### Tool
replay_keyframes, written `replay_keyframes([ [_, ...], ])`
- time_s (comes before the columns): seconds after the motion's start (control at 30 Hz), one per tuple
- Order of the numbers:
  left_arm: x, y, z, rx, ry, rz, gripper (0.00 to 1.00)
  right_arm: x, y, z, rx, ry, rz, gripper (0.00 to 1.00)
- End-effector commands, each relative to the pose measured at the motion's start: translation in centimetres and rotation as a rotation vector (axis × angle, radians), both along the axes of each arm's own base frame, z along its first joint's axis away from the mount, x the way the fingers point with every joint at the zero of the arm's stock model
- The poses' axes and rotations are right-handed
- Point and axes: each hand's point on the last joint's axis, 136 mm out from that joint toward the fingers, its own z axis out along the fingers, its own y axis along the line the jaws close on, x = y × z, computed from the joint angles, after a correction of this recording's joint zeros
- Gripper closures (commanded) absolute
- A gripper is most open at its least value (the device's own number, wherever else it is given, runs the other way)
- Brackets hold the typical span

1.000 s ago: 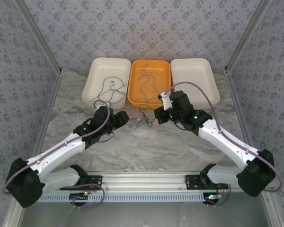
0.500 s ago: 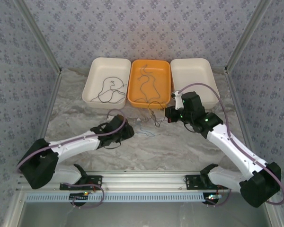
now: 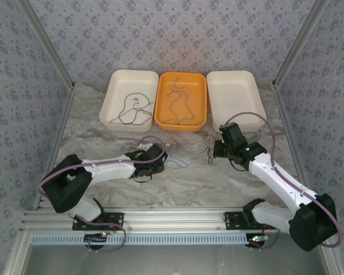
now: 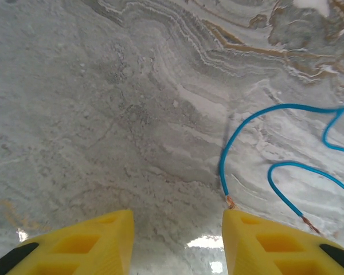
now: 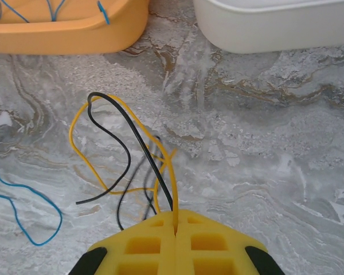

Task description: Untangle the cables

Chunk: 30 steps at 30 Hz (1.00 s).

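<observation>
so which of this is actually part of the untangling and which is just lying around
Job: blue cable on the table; yellow cable and black cable in the shut right pincer; open left pincer; loose cables in the orange tray and left white tray.
Lying about: right white tray; purple arm cables.

Three walls (image 3: 172, 34) stand around the table (image 3: 189, 183). They are covered in grey-blue paper with little flowers all over. A shiny metal left bar (image 3: 47, 43) runs up one back corner, and a right bar (image 3: 298, 43) runs up the other. The table top looks like stone. It is pale grey and white, with wavy lines and some brown streaks. A silver rail (image 3: 172, 216) lies along the near edge. The light is soft and even. In the left wrist view a small bright spot (image 4: 209, 243) shines on the table.
</observation>
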Motion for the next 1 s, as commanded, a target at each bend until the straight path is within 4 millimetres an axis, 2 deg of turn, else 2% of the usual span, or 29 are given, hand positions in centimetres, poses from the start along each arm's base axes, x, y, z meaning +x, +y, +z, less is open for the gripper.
replay_keyframes([
  [0.0,1.0,-1.7,0.6,-0.024,-0.023,-0.013,0.55,-0.1,-0.6,-0.9,-0.025,0.012,-0.030,1.00],
  [0.17,1.8,-1.9,0.6,0.021,-0.032,-0.014,0.60,-0.2,-0.3,-1.4,-0.023,0.021,-0.020,1.00],
  [0.3,1.5,-2.2,0.9,0.004,-0.025,-0.021,0.63,-0.2,-0.3,-1.3,-0.029,0.018,-0.017,1.00],
  [0.4,1.1,-2.1,3.0,-0.010,-0.072,-0.017,0.61,-0.1,-0.3,-1.2,-0.030,0.010,-0.014,1.00],
  [0.57,1.4,-1.8,7.6,-0.031,-0.185,-0.054,0.48,0.2,-0.3,-1.9,-0.047,0.029,-0.003,1.00],
  [0.63,2.0,-1.3,8.2,-0.003,-0.197,-0.086,0.44,0.2,0.1,-2.3,-0.047,0.047,0.016,1.00],
  [0.8,4.1,-1.4,6.5,0.011,-0.131,-0.281,0.47,0.1,0.8,-3.0,-0.042,0.088,0.054,1.00],
  [0.97,5.2,-3.6,5.6,0.099,-0.123,-0.548,0.47,0.1,1.1,-2.9,-0.032,0.095,0.066,1.00],
])
